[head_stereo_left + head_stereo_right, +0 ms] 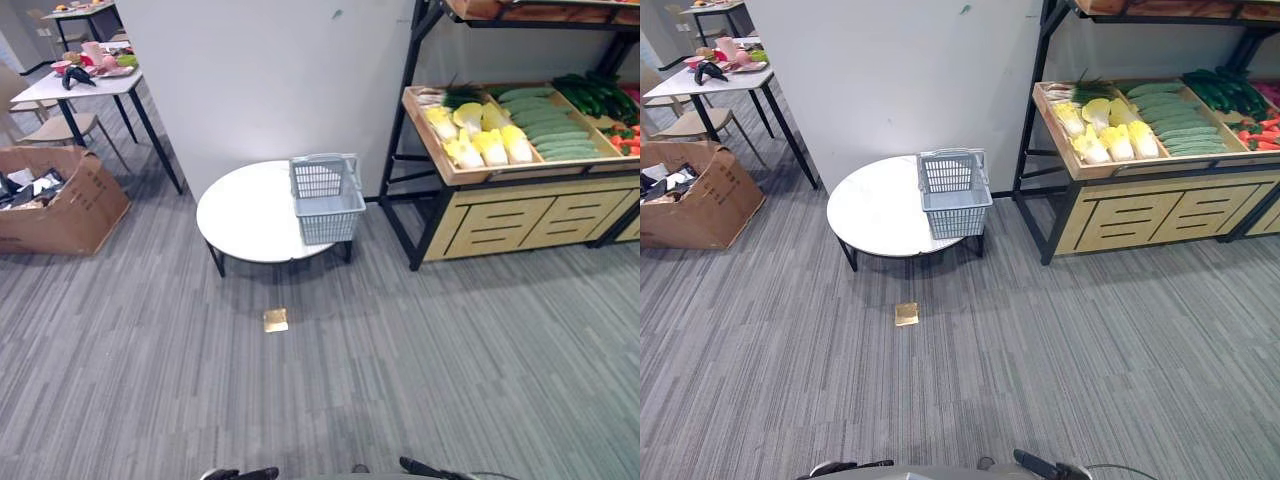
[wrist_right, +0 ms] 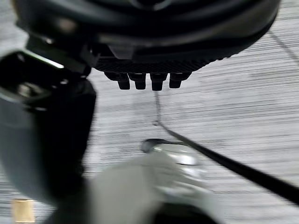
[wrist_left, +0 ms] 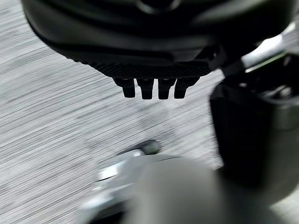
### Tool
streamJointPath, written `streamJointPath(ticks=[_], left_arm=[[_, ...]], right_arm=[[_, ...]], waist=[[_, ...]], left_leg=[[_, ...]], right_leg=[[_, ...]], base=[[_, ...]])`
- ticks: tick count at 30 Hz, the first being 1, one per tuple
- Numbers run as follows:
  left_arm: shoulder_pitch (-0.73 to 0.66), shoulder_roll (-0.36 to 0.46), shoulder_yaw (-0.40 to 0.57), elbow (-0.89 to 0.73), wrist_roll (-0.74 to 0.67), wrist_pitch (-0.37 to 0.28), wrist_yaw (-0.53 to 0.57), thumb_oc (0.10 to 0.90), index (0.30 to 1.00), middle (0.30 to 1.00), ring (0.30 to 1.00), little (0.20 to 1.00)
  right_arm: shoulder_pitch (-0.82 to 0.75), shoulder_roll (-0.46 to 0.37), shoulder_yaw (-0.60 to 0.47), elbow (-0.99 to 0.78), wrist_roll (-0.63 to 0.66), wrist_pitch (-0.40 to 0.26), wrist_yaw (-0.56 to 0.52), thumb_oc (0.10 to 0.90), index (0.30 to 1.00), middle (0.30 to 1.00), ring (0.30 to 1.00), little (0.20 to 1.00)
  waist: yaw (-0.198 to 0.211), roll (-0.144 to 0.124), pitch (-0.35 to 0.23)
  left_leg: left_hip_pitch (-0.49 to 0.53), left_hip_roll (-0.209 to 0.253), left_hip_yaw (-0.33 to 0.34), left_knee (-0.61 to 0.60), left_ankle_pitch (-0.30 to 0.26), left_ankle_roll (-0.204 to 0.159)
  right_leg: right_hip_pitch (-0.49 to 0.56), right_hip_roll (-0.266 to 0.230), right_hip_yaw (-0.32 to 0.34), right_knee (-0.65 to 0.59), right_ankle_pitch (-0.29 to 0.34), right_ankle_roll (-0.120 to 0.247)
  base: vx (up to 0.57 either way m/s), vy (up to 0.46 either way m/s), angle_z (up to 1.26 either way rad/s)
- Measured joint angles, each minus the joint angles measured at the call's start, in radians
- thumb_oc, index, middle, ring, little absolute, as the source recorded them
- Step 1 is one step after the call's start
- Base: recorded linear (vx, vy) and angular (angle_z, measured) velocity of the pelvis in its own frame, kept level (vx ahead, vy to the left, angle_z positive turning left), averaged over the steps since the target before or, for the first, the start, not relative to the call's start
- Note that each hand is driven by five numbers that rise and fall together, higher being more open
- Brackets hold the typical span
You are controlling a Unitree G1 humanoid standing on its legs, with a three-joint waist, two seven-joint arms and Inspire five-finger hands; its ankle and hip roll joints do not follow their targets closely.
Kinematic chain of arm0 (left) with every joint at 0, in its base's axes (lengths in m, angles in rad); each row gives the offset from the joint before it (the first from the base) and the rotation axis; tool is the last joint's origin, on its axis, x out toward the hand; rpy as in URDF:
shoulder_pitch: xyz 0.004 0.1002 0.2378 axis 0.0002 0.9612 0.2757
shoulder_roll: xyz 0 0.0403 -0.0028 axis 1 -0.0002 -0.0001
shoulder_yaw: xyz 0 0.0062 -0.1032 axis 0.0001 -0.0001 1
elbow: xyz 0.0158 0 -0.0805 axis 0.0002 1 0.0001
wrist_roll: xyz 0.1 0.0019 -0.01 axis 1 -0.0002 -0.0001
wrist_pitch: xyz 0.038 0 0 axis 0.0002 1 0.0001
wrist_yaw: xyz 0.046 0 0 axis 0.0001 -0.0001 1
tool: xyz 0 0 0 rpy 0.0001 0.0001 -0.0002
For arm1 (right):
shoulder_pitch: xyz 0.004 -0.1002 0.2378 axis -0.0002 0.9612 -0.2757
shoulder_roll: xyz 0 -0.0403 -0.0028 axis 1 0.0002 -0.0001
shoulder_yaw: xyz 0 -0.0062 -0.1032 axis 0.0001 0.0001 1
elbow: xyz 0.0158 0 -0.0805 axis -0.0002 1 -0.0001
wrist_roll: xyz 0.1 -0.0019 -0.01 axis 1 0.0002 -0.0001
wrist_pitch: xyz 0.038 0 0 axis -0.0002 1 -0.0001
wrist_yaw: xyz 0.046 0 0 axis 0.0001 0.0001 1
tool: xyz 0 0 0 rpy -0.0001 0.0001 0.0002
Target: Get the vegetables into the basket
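Standing on the round table (image 1: 245, 212), the basket (image 1: 326, 198) was empty (vegetables (image 1: 520, 125) on the shelf (image 1: 455, 172)), both hands (image 3: 154, 86) (image 2: 147, 80) hanging relaxed, holding nothing.

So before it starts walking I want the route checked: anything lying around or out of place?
Yes: a small tan square object lies loose on the carpet just in front of the round white table; what it is cannot be told. The grey basket stands upright.

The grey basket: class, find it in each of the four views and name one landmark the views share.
Left eye view: grey basket on the round white table's right edge.
Right eye view: same spot, slightly further left.
Left wrist view: not in it.
Right wrist view: not in it.
Shared landmark: the grey striped carpet.
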Motion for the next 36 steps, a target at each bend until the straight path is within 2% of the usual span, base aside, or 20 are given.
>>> streamJointPath(ticks=[8,9,14,36], left_arm=[[-0.034,-0.014,0.006,-0.015,-0.002,-0.019,-0.019,0.900,1.000,1.000,1.000,1.000],[-0.035,-0.015,0.023,-0.015,-0.003,-0.018,-0.020,0.900,1.000,1.000,1.000,1.000],[-0.038,-0.016,0.027,-0.017,-0.004,-0.017,-0.020,0.900,1.000,1.000,1.000,1.000],[-0.036,-0.016,0.027,-0.017,-0.004,-0.017,-0.019,0.900,1.000,1.000,1.000,1.000]], right_arm=[[-0.030,0.003,0.001,-0.025,0.005,-0.011,0.006,0.900,1.000,1.000,1.000,1.000],[-0.033,0.002,0.000,-0.025,0.005,-0.011,0.006,0.900,1.000,1.000,1.000,1.000],[-0.037,0.000,0.000,-0.026,0.006,-0.011,0.005,0.900,1.000,1.000,1.000,1.000],[-0.034,0.000,0.000,-0.025,0.006,-0.012,0.005,0.900,1.000,1.000,1.000,1.000]], waist=[[-0.001,-0.003,0.006],[-0.002,-0.001,0.012],[-0.002,0.001,0.030],[-0.003,0.001,0.029]], left_leg=[[0.017,0.002,0.000,-0.020,0.006,-0.005],[0.016,0.002,0.000,-0.020,0.005,-0.005],[0.026,0.002,0.000,-0.020,0.004,-0.008],[0.031,0.002,-0.001,-0.020,0.002,-0.011]], right_leg=[[0.048,0.003,-0.001,-0.088,0.042,0.002],[0.051,0.003,0.000,-0.097,0.053,-0.009],[0.063,0.004,-0.002,-0.097,0.051,-0.006],[0.068,0.003,-0.001,-0.097,0.048,-0.001]], base=[[0.00,0.000,0.00],[0.00,0.000,0.00],[0.00,0.000,0.01],[0.00,0.000,0.00]])
